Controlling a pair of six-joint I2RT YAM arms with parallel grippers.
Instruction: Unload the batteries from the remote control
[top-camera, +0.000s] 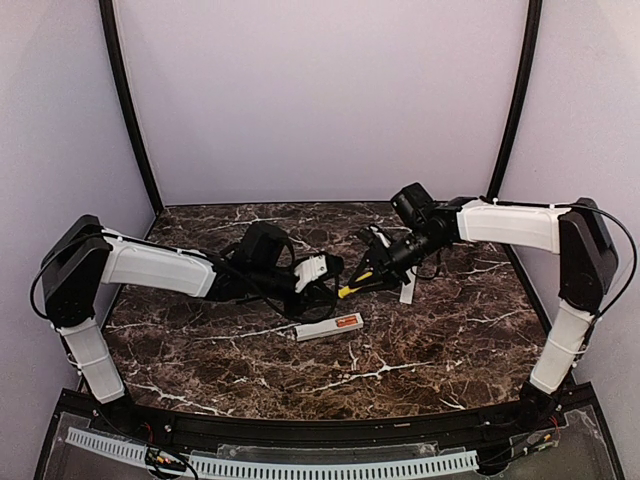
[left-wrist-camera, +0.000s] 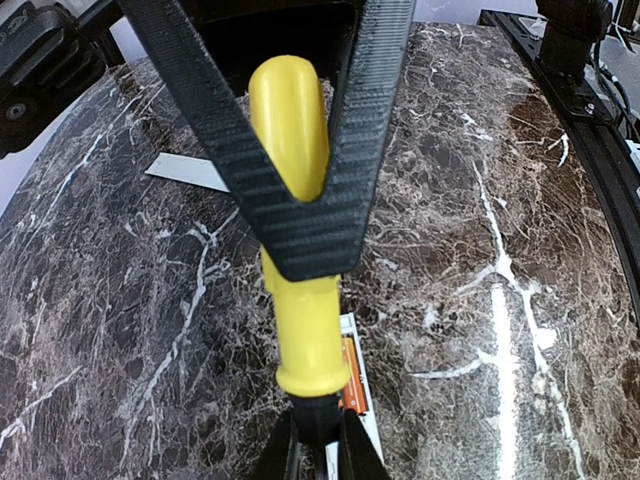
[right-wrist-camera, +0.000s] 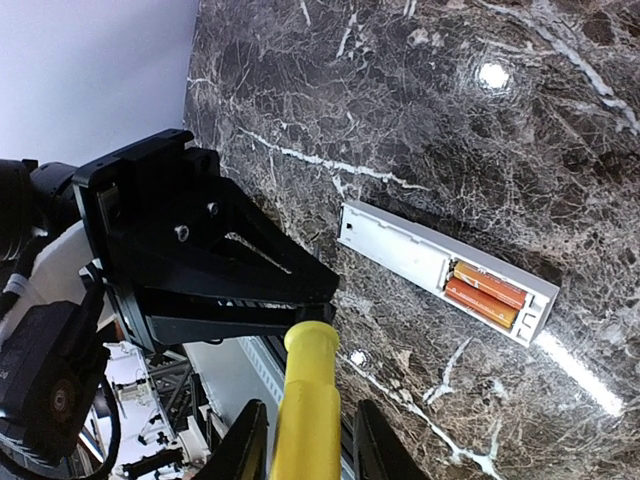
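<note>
The white remote control (top-camera: 322, 328) lies back up on the marble table, and its bay holds two orange batteries (right-wrist-camera: 485, 293). The remote (right-wrist-camera: 395, 245) lies to the right of both grippers in the right wrist view. A yellow-handled screwdriver (top-camera: 352, 284) hangs in the air between the grippers, above the remote (left-wrist-camera: 362, 410) and batteries (left-wrist-camera: 349, 375). My left gripper (left-wrist-camera: 318, 445) is shut on its dark shaft just past the handle collar. My right gripper (right-wrist-camera: 310, 415) straddles the yellow handle (right-wrist-camera: 308, 390) with a narrow gap on each side.
The thin white cover strip (top-camera: 407, 291) lies on the table behind the right gripper; it also shows in the left wrist view (left-wrist-camera: 185, 170). Dark marble table (top-camera: 450, 350) with a black rail along its near edge; grey walls on three sides.
</note>
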